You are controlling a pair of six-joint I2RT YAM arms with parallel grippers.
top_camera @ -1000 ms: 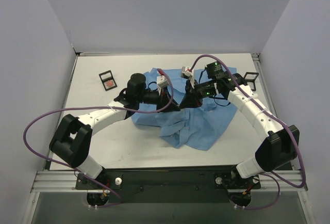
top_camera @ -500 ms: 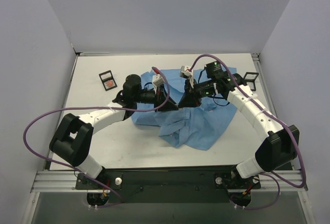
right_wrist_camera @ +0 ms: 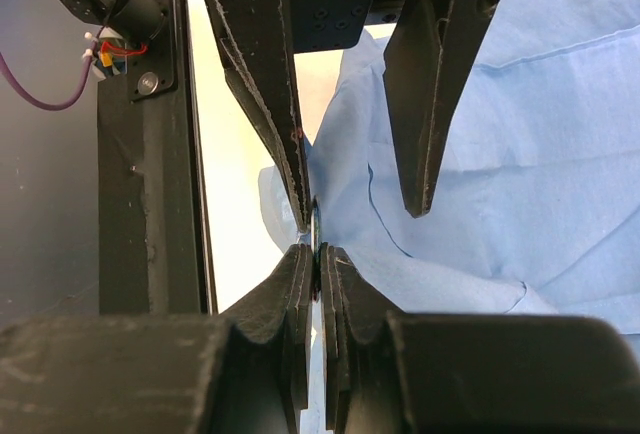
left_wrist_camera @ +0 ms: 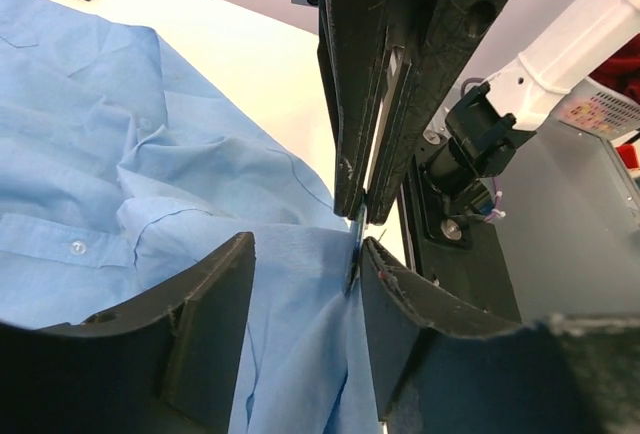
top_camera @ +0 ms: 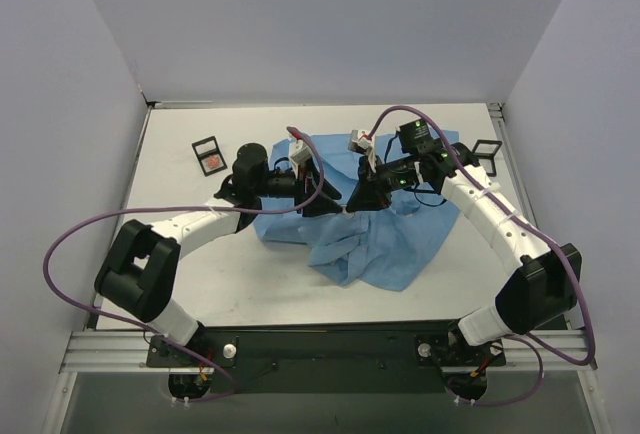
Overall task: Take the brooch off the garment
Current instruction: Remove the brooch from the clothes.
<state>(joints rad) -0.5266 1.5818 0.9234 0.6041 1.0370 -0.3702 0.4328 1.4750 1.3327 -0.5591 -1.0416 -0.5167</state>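
Note:
The garment [top_camera: 392, 244], a light blue shirt, lies crumpled mid-table, and both grippers meet over its middle. The brooch [right_wrist_camera: 316, 226] shows edge-on as a thin dark disc against a raised fold of the shirt. My right gripper [right_wrist_camera: 316, 251] is shut on it. In the left wrist view the brooch [left_wrist_camera: 355, 246] sits against my left gripper's right finger [left_wrist_camera: 400, 304]. My left gripper [left_wrist_camera: 308, 244] stands open with no shirt cloth between its fingers. In the top view my left gripper [top_camera: 325, 204] and right gripper [top_camera: 355, 200] are tip to tip, and the brooch is hidden there.
A black rectangular frame [top_camera: 208, 154] lies on the table at the back left, and another [top_camera: 487, 154] at the back right by the right arm. Purple cables loop over both arms. The white table [top_camera: 180, 284] shows bare to the left of the shirt.
My left gripper's jaws have spread apart, and the left wrist has drawn slightly left. The right gripper has kept its shut hold in place.

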